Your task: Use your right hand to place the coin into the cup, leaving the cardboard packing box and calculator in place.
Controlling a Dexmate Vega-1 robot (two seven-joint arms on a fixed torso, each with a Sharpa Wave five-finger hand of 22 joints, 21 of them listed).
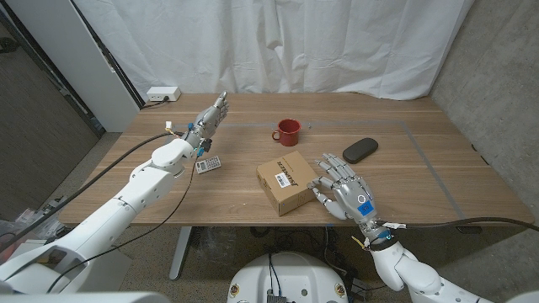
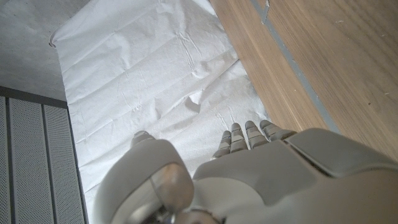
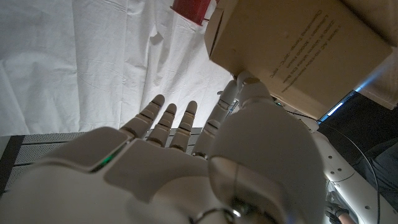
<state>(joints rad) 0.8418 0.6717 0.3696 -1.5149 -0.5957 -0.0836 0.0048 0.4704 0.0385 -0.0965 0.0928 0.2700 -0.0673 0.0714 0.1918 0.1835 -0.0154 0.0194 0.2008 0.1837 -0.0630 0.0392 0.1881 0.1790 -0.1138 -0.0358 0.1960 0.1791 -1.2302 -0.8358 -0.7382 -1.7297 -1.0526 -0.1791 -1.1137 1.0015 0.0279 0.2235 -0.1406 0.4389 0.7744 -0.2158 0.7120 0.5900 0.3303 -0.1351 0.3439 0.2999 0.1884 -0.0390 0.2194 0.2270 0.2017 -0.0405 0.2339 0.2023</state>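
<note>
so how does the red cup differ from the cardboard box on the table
The cup is red, round and has a handle; the cardboard box is tan, flat-sided and printed with a black label. The box is clearly the larger in the head view. The cup stands apart farther back, while the box lies right beside the right hand, whose fingers reach its edge. Both rest on the wooden table.

Head camera overlooks the table [image 1: 253, 202]; right wrist camera closely shares its box [image 3: 298, 50].

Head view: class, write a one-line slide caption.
Right hand open beside cardboard box; red cup beyond.
</note>
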